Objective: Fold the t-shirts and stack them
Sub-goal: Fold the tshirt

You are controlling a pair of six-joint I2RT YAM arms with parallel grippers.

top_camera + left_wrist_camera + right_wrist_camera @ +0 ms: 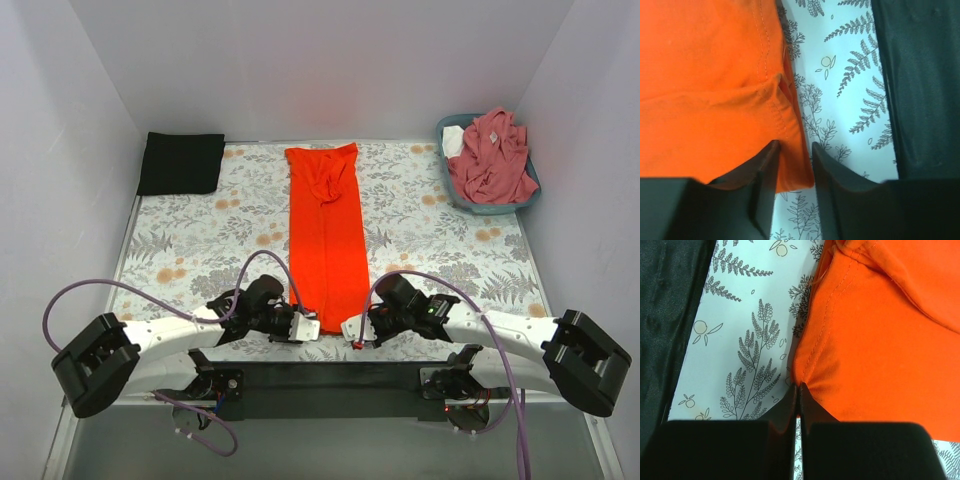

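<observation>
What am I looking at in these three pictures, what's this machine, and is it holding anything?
It is a robot: a left arm and a right arm, bolted side by side. The big picture looks down from above and behind them. The other two come from cameras on the wrists, each showing its own black pincer up close. On the floral cloth lies an orange shirt, folded into a long strip. A folded black shirt sits at the far left, and a basket at the far right holds a pink shirt. The right pincer is shut and seems to pinch the orange shirt's near edge. The left pincer has its jaws apart, with the shirt's near corner between them, not yet gripped.
</observation>
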